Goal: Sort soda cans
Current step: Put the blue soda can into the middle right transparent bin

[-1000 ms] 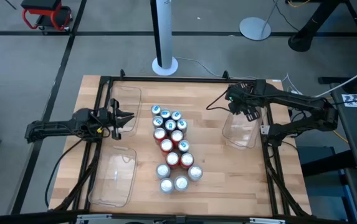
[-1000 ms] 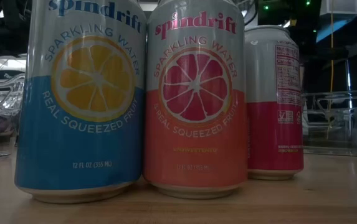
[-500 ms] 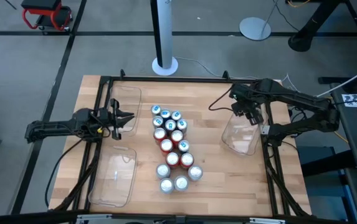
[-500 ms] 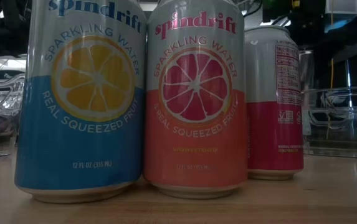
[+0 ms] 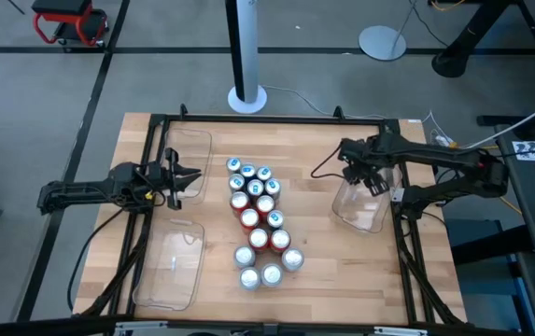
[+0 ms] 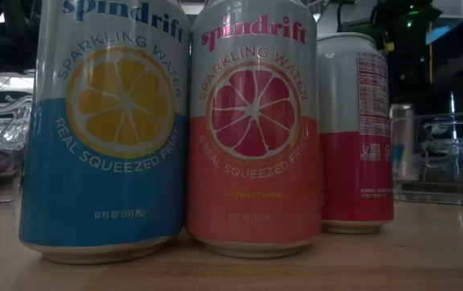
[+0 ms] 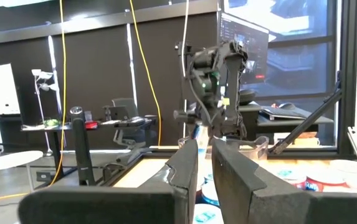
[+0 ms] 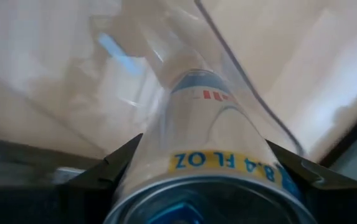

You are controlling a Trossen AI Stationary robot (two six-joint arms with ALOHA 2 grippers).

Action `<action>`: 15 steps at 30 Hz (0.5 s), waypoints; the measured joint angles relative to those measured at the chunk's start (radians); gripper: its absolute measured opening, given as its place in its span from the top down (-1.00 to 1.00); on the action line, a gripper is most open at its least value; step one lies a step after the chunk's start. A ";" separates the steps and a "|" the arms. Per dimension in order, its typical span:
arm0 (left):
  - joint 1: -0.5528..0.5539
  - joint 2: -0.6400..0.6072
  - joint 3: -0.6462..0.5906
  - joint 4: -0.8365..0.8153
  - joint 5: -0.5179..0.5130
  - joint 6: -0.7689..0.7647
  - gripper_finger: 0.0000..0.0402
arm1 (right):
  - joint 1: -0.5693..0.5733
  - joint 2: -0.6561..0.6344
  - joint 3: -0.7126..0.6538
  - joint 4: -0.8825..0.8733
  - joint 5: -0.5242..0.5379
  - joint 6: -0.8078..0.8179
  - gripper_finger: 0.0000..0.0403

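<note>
Low view, nearest first: blue can [image 6: 106,133] fills the left of frame, orange-pink can [image 6: 253,129] touching its right side, red can [image 6: 355,133] a bit further back on the right. Behind that, far right, a silver can [image 6: 403,141] is held up beside the clear tray [image 6: 449,158].

Right wrist view: right gripper [image 8: 206,171] is clamped on a silver-and-blue can [image 8: 209,149], one dark finger on each side of the body, can top toward the camera, "8.4 FL OZ" band readable. Clear plastic wall sits just past it.

High view: same gripper [image 5: 368,175] is center-right of frame, over the upper edge of the right tray [image 5: 360,207]. Can cluster [image 5: 260,222] stands mid-table in a loose column: blue at top, red in the middle, silver at the bottom, most touching their neighbours.

Left gripper [image 5: 185,177] waits at left-center, fingers spread, holding nothing, between the two left trays [image 5: 189,149] [image 5: 170,271], well apart from the cluster. Table [image 5: 342,271] is light wood.
</note>
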 joint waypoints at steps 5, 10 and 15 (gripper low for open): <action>0.000 0.000 0.000 -0.001 0.000 0.016 0.80 | 0.000 0.033 -0.005 0.150 0.016 -0.139 -0.18; 0.000 0.000 0.000 -0.005 0.000 0.018 0.80 | 0.000 0.101 -0.005 0.298 -0.074 -0.255 -0.18; 0.000 0.000 0.000 -0.006 0.000 0.017 0.80 | -0.007 0.149 0.031 0.276 -0.083 -0.277 -0.18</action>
